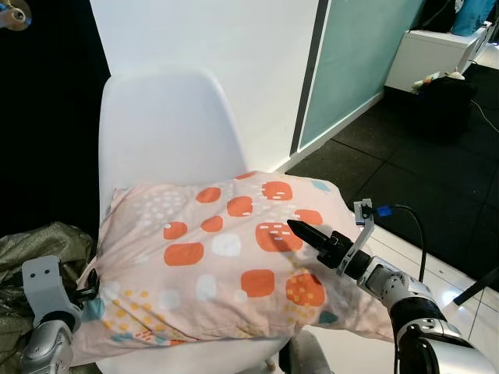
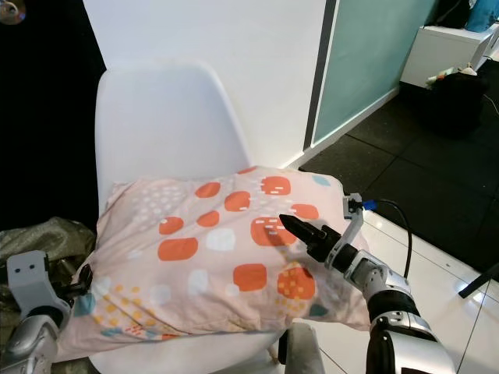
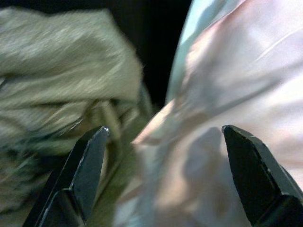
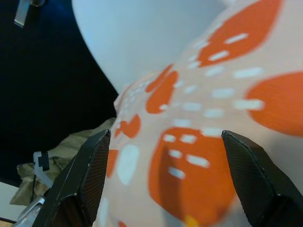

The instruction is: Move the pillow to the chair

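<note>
An olive-green crumpled cloth (image 1: 39,245) lies at the far left beside the chair; the left gripper (image 3: 163,137), fingers spread wide, sits at the pillow's left edge next to that cloth; the pillow (image 1: 226,265) rests on the seat of the white chair (image 1: 168,125); the right gripper (image 4: 163,142), fingers apart, hovers over its orange patches; beyond, a teal wall panel (image 1: 359,54) and dark floor (image 1: 421,171).

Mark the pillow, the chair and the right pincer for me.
pillow (image 1: 226,273), left eye view, middle of its patterned top.
chair (image 1: 168,128), left eye view, white backrest.
right pincer (image 1: 300,230), left eye view, between its fingertips.
</note>
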Robot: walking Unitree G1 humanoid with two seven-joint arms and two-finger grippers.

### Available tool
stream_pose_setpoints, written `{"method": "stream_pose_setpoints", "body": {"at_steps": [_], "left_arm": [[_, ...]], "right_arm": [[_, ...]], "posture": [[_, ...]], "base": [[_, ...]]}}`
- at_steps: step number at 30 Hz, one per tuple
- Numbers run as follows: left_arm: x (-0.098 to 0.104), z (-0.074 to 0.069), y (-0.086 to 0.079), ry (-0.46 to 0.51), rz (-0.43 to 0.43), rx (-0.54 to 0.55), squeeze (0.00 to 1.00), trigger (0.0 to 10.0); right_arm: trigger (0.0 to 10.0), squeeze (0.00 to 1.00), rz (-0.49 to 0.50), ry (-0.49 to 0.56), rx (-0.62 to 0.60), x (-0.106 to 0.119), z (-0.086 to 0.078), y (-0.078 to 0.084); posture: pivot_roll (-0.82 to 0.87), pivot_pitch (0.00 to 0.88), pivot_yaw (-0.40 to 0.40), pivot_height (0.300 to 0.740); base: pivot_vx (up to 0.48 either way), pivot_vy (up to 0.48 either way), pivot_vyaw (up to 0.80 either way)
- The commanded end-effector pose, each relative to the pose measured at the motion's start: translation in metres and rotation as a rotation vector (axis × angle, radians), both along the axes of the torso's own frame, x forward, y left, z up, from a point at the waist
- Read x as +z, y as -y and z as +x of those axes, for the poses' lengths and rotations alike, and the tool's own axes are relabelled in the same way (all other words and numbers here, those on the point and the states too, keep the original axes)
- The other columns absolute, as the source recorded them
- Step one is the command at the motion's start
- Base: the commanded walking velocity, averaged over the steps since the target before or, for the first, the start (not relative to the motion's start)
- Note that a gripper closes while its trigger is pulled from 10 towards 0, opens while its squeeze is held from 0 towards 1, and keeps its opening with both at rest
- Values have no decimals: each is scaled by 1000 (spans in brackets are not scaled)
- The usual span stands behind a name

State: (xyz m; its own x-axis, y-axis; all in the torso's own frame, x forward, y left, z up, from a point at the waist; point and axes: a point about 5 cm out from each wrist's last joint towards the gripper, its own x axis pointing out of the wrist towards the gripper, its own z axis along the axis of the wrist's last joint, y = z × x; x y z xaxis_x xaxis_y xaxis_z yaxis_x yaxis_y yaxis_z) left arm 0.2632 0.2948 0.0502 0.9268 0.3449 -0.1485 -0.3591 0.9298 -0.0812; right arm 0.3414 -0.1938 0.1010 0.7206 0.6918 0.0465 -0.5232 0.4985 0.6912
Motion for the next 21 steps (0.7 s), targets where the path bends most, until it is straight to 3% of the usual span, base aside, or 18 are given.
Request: {"method": "stream_pose_setpoints", "body": {"at_steps": [1,11,21], "left_arm": [[3,3,6,15,-7,-36,0,10000],[-3,5,19,-25,1,-70,0,10000],[-8,3,25,-33,-19,-69,0,10000]], "right_arm": [[10000,0,3,-7,12,-3,0,-5],[10000,0,-27,-62,-48,-16,-3,-7],[10000,0,-33,-85,-17,-25,-9,-12]], "posture": [[-127,77,-62,595],[-128,39,-56,630],[-130,20,-61,660]], "base": [[0,0,0],[0,0,0],[0,0,0]]}}
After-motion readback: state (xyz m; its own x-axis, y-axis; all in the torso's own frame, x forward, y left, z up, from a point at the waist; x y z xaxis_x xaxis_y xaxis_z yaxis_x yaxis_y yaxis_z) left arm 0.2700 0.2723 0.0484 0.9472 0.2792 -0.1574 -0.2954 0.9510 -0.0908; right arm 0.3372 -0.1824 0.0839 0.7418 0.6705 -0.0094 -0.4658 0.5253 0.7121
